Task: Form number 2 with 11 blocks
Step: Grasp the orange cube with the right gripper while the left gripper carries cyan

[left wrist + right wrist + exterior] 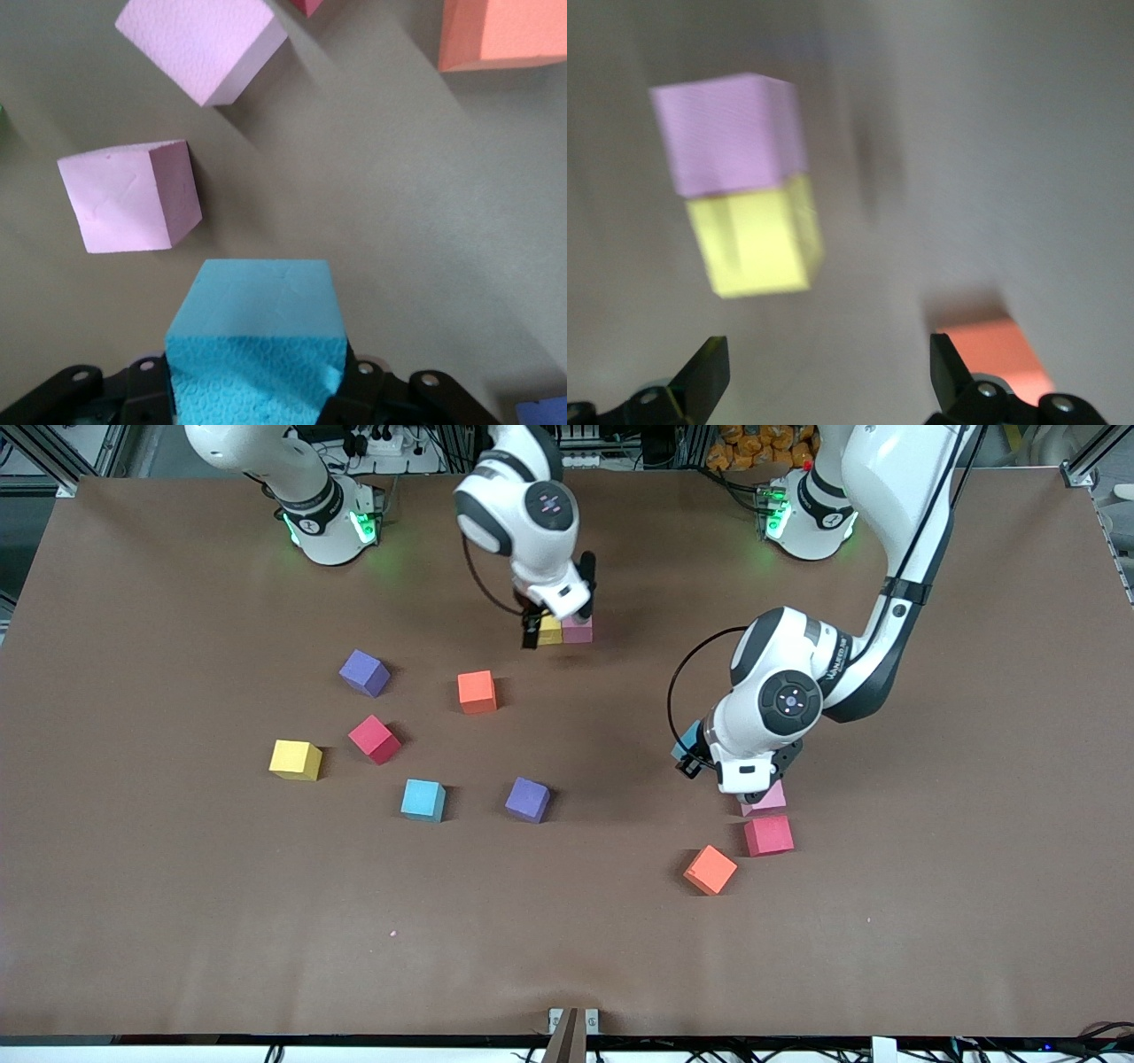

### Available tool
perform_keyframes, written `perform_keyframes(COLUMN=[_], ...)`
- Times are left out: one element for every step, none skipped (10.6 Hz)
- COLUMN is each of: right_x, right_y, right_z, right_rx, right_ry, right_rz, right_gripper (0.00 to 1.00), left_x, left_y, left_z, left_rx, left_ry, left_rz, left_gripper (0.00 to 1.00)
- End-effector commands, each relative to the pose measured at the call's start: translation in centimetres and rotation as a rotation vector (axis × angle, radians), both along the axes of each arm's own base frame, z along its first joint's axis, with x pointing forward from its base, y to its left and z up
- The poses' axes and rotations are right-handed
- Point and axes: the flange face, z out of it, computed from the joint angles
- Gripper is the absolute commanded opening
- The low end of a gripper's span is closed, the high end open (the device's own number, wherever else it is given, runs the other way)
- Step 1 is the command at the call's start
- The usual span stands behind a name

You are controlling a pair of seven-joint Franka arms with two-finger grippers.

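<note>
Two pincers: left pincer [257, 390] clamped on light blue block [257, 341] above pink blocks [128, 197]; right pincer [824, 372] spread wide over joined yellow block [755, 237]. Probably light, slightly soft foam; best pinched across flat faces.

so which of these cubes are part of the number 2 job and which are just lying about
Job: yellow foam cube touching pink foam cube, under the open right hand; light blue foam cube gripped by the left hand.
Lying about: purple foam cube, orange foam cube, other loose cubes; spares cannot be told.
</note>
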Motion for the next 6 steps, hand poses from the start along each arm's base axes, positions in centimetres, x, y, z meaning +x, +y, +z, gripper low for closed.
perform_keyframes(right_x=[6.1,8.5,9.6,9.7,9.6,9.5], right_y=[-5.9,-7.8,-9.1,-9.3,-9.2,-8.9], right_z=[1.4,1.3,0.8,0.4,0.0,-0.9], right_rx=[0.024,0.035,0.022,0.005,-0.016,-0.043], right_ry=[-0.009,-0.030,-0.041,-0.053,-0.063,-0.075], right_rz=[-0.160,-0.246,-0.369,-0.497,-0.621,-0.743], right_gripper=[1.00,1.00,1.00,1.00,1.00,1.00], left_x=[-1.7,-1.9,-2.4,-2.9,-3.7,-4.7], left_y=[-1.1,-1.2,-2.2,-2.8,-3.6,-4.0], left_z=[0.0,-0.3,-0.4,-0.8,-1.1,-1.6], left_rx=[0.014,0.016,0.012,0.010,0.008,0.007], left_ry=[-0.014,-0.008,-0.007,-0.006,-0.003,0.006], left_rz=[0.039,0.049,0.050,0.076,0.090,0.104], left_gripper=[0.38,0.38,0.38,0.38,0.38,0.38])
